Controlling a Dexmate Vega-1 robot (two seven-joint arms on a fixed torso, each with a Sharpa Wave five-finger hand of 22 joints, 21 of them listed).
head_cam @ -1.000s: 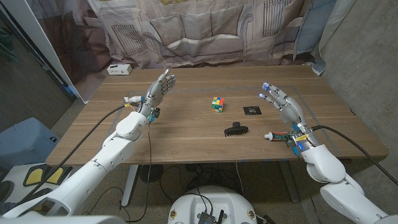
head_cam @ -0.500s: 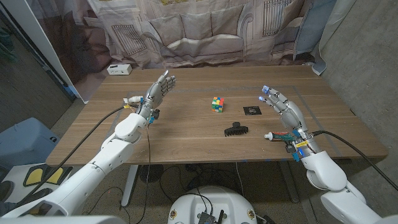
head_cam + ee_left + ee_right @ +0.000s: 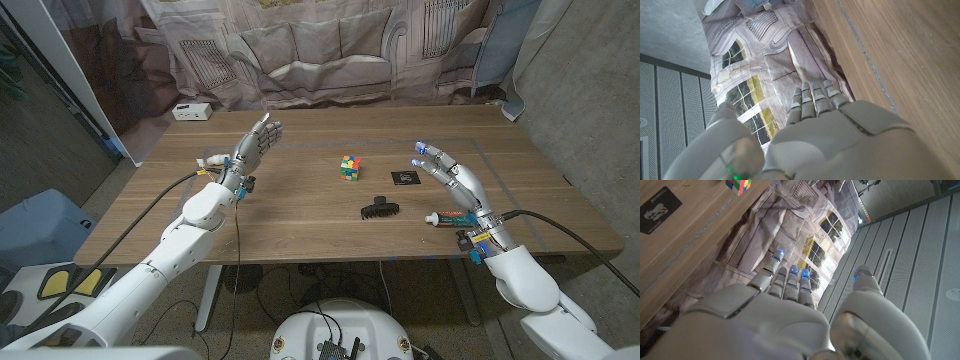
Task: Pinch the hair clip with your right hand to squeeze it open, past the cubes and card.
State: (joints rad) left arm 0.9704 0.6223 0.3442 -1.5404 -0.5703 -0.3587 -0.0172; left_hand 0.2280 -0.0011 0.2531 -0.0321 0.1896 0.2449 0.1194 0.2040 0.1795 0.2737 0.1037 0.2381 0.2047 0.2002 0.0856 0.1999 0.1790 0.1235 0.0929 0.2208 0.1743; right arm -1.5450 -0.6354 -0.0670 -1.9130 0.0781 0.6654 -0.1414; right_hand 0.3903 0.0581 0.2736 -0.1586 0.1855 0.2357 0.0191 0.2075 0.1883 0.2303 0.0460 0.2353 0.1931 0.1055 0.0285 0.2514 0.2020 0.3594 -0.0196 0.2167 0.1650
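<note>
A black hair clip [image 3: 379, 208] lies on the wooden table [image 3: 300, 215] near the middle. Behind it stands a multicoloured cube [image 3: 349, 167], and a small black card [image 3: 405, 179] lies to the cube's right. My right hand [image 3: 452, 180] is raised to the right of the clip and card, fingers spread, holding nothing. My left hand [image 3: 254, 149] is up at the table's left side, fingers straight and empty. In the right wrist view the card [image 3: 660, 210] and the cube [image 3: 738, 185] show beyond my right hand [image 3: 790, 310].
A white box [image 3: 191, 112] sits at the table's far left corner. A small tube with a white cap [image 3: 446, 217] lies on the table under my right wrist. A printed curtain hangs behind the table. My left hand [image 3: 810, 130] is seen against that curtain.
My right hand has shifted slightly left, towards the card and clip. The left hand and the objects have stayed put.
</note>
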